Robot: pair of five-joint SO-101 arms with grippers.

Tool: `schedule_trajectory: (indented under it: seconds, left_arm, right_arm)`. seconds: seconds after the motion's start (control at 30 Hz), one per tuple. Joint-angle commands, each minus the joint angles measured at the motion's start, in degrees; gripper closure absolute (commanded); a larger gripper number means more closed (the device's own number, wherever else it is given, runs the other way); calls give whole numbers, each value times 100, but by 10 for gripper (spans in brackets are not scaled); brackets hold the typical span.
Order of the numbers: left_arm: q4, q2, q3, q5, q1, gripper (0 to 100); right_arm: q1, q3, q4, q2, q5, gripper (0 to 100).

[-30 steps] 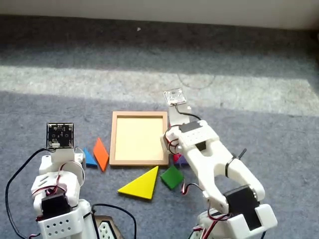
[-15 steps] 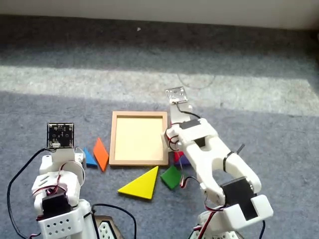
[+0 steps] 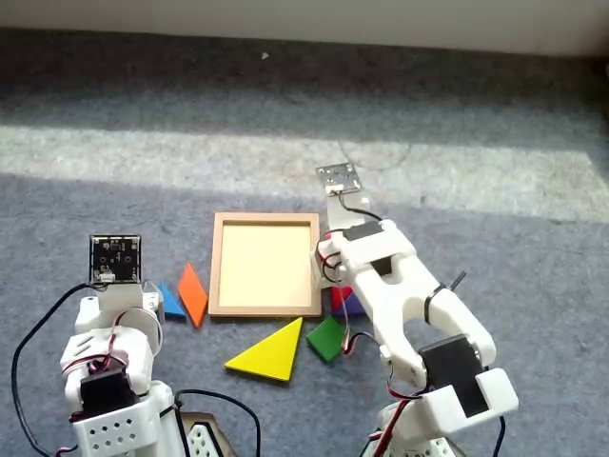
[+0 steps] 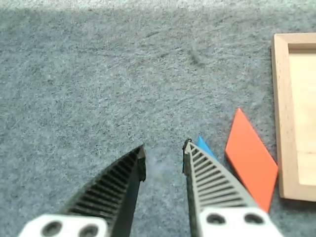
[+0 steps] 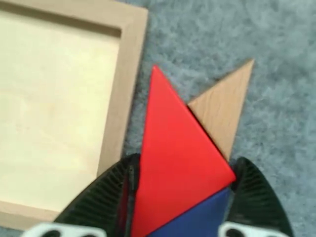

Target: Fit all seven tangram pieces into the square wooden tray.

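Note:
The square wooden tray [image 3: 217, 267] [image 5: 129, 74] lies empty in the middle of the carpet. My right gripper [image 5: 186, 163] is beside the tray's right rim, shut on a red triangle [image 5: 173, 158] [image 3: 337, 298] held between both fingers. Under the red piece show a plain wooden triangle [image 5: 222, 108] and a blue-purple piece [image 5: 200, 219] [image 3: 352, 307]. A yellow triangle [image 3: 271, 350] and a green square [image 3: 328, 338] lie in front of the tray. Left of the tray lie an orange parallelogram [image 3: 193, 293] [image 4: 251, 158] and a small blue triangle [image 3: 171, 302] [image 4: 203, 145]. My left gripper [image 4: 164, 150] is open over bare carpet next to the blue triangle.
Grey carpet [image 3: 428, 114] stretches wide behind the tray, crossed by a sunlit band. A thin wire [image 3: 376, 162] lies on it beyond the right arm [image 3: 390, 276]. The left arm's base [image 3: 109, 381] stands at the front left.
The right arm has stretched slightly farther from its base, its wrist camera shifting up and right in the high view. The left arm and the loose pieces have not moved.

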Motion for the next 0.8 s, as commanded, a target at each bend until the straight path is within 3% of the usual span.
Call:
schedule_trajectory:
  seconds: [0.0,0.5,0.77]
  left_arm:
    - [-114,-66,-13,-53,-48,848]
    - [-114,-66,-13,-53,-48,848]
    - [-114,-66,-13,-53,-48,848]
  right_arm:
    - [40,-127,84,13,-53,803]
    - [13,66,611,-2176,-44,803]
    - [-1068,57,796,-2387,-53,803]
